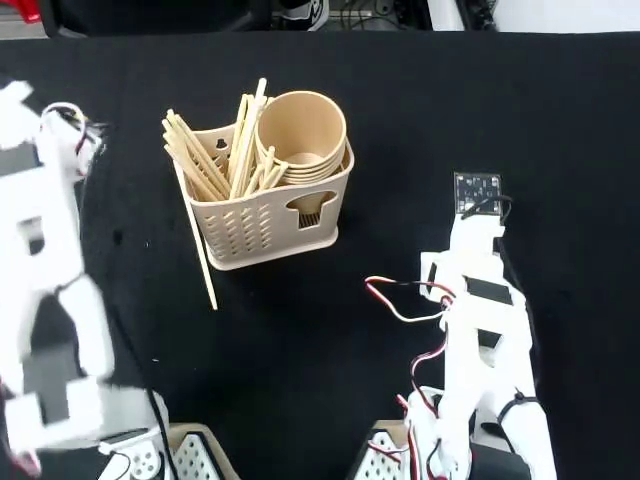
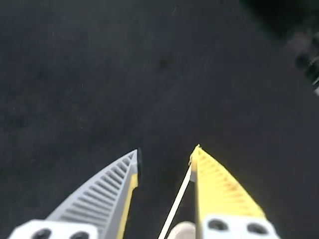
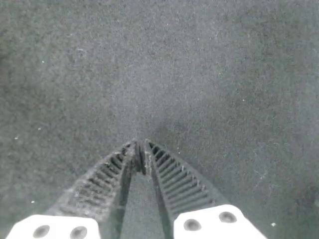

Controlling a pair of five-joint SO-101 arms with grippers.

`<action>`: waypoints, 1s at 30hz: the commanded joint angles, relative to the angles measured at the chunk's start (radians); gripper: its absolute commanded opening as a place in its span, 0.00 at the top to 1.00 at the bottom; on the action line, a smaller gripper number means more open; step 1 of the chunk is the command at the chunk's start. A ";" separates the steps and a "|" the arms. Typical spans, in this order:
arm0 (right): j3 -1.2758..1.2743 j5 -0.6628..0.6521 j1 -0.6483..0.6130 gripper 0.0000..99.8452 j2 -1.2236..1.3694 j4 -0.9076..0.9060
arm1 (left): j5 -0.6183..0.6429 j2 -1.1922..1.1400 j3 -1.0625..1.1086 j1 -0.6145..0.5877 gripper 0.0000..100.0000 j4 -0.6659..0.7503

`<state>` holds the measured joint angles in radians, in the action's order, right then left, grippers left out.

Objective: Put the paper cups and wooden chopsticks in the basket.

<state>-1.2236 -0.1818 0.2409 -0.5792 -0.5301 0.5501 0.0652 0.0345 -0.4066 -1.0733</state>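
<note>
The black table [image 1: 400,120] holds the basket [image 1: 262,222] in the upper left-centre of the high view, and most of the job looks done; the nested paper cups [image 1: 302,130] stand in its right-hand part; a fanned bundle of wooden chopsticks [image 1: 205,160] stands in its left-hand part; one stray chopstick [image 1: 200,255] lies outside, slanting along the basket's left wall down and slightly to the right, touching it or just beside it, I cannot tell which; I judge that piece to be the work left.

The high view places the basket and two arms, one arm [image 1: 45,250] at the left edge and the other arm [image 1: 480,320] at lower right, both apart from the basket; the wrist views supply the fingers; the left gripper [image 2: 166,150] is part open over dark cloth, with a thin pale strip [image 2: 175,206] along its yellow finger that I cannot identify; the right gripper [image 3: 140,145] has its tips pressed together on nothing.
</note>
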 commanded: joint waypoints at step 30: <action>0.004 -0.008 -0.023 0.98 -0.002 0.014 | -0.238 -1.198 -1.567 0.202 0.82 -0.677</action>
<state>-1.2236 -0.1818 0.2240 -0.5792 -0.5301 0.3230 -1.1439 -1.4845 -0.2102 -1.7469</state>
